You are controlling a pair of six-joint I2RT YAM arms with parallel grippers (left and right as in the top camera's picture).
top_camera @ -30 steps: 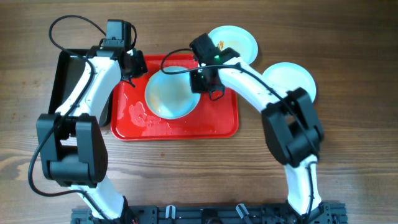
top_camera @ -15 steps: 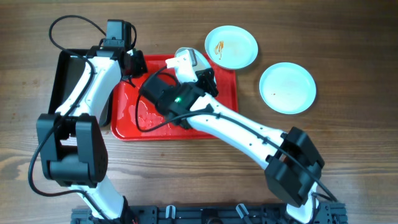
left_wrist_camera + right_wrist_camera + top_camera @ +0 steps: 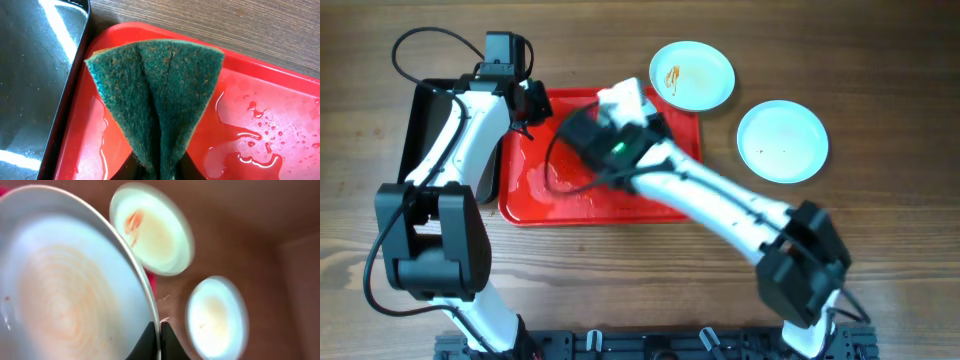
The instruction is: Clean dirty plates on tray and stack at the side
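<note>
The right end effector (image 3: pixel 159 339) is pinching the rim of a plate (image 3: pixel 65 290) and holding it tilted above the tray (image 3: pixel 525 200). The left end effector (image 3: pixel 159 174) is squeezing a folded green sponge (image 3: pixel 157 100) over the tray's far left corner. Two more plates, a smeared plate (image 3: pixel 692 75) and a cleaner one (image 3: pixel 782 141), are lying on the worktop (image 3: pixel 880 250) right of the tray.

The faint orange film probably needs firm circular rubbing, with the plate's face brought to the sponge above the tray so drips are landing inside it.

The right arm is blurring overhead and covering most of the held plate. The left fingers are mostly hiding behind the sponge.
</note>
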